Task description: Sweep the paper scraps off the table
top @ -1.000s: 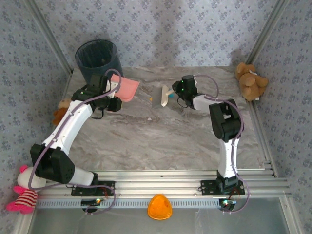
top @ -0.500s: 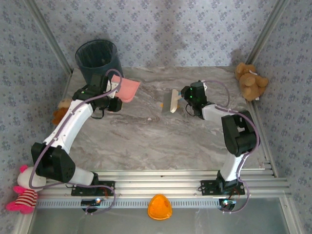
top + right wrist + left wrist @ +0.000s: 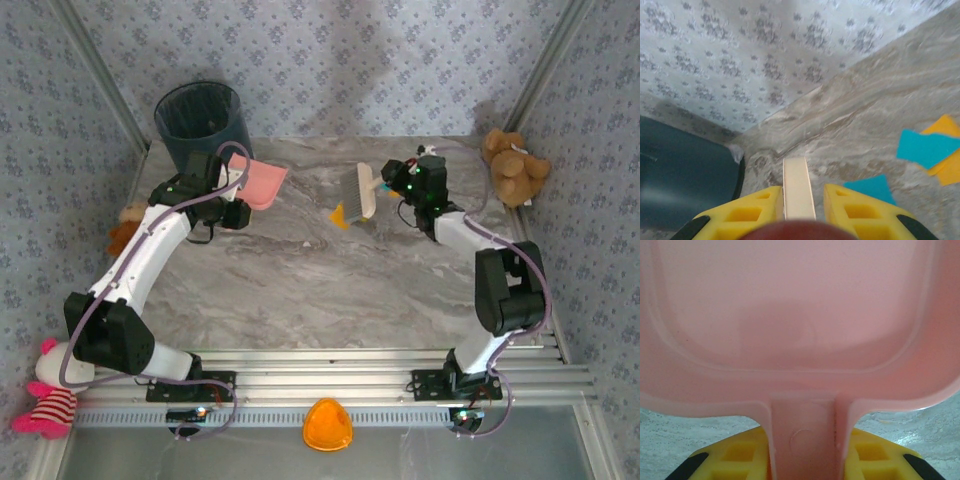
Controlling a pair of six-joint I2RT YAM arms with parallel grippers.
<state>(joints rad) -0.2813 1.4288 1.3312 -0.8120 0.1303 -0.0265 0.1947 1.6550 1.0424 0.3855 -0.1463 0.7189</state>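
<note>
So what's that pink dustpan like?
The pink dustpan is smooth, glossy plastic: a wide, shallow tray with rounded corners and a flat handle. The left tool is shut on that handle, holding it at the far left of the table, beside the dark bin. No scraps show on it.

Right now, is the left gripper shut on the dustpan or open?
Shut on it: in the left wrist view the dustpan handle sits pinched between the left gripper fingers.

Grey-blue floral wallpaper (image 3: 350,60) on all sides, slanted aluminium struts (image 3: 100,75) in the back corners, ribbed metal rails (image 3: 330,362) along the near edge, dark bin (image 3: 200,125) back left, brown teddy bear (image 3: 513,165) at right, soft even light.
</note>
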